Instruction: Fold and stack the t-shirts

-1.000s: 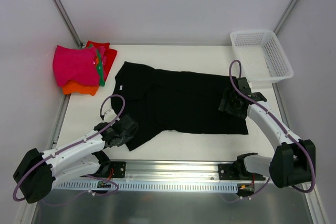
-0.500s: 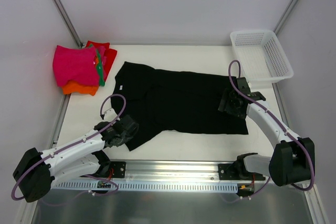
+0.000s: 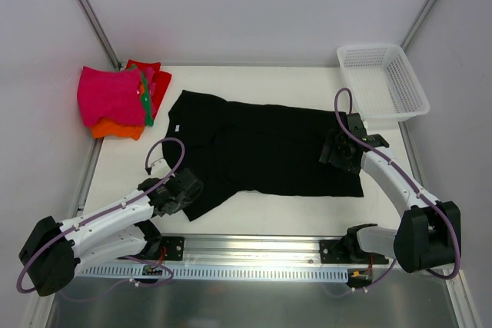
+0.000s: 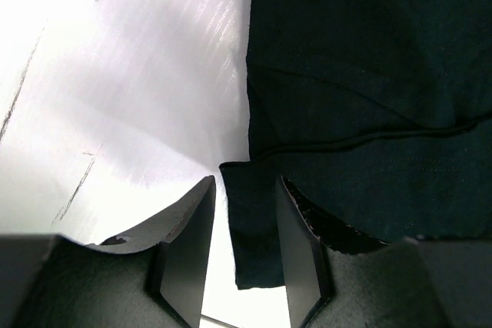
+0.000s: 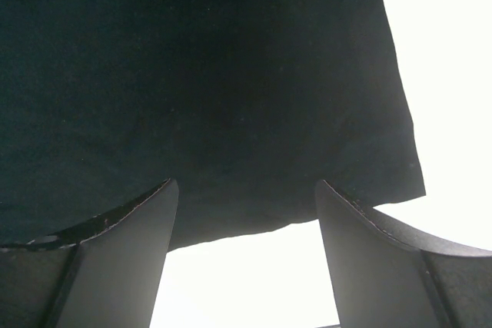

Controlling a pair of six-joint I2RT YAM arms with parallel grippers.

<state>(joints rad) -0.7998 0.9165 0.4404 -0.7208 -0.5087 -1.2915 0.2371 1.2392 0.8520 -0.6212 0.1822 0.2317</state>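
Left wrist view, bottom centre: left gripper (image 4: 244,190) half-open astride a sleeve corner of the black t-shirt (image 4: 369,74), unclamped, cloth cropped; right gripper (image 5: 246,186) wide, empty, over the hem.

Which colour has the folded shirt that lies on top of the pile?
The top shirt is magenta-pink, clearest in the top external view.

The left claw (image 4: 242,255) — jaws parted — straddles a black t-shirt (image 4: 369,74) corner.

Spread shirt (image 3: 269,147) centre; folded stack (image 3: 112,96) far-left; basket (image 3: 405,82) far-right.
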